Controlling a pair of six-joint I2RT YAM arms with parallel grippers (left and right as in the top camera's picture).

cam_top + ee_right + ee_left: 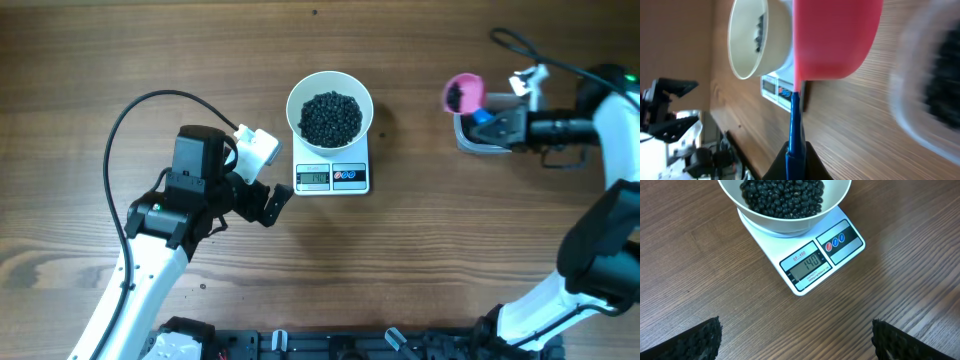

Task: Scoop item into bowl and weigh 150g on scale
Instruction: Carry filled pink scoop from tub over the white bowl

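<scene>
The white bowl (296, 104) stands on the scale (350, 178) and is well filled with black beads (331, 117). In the left wrist view the beads (782, 195) and the bowl (785, 224) fill the top, and the scale (807, 265) shows its lit display. My left gripper (262, 203) hovers open just left of the scale, with only bare wood between its fingers (697, 341). My right gripper (505, 123) is shut on the blue handle (795, 125) of a pink scoop (463, 93), held over a clear tub (478, 138). The scoop holds a few beads.
The clear tub (935, 95) shows blurred at the right of the right wrist view, with dark beads in it. A black cable (130, 120) loops over the table behind the left arm. The robot base (350, 345) lines the near edge.
</scene>
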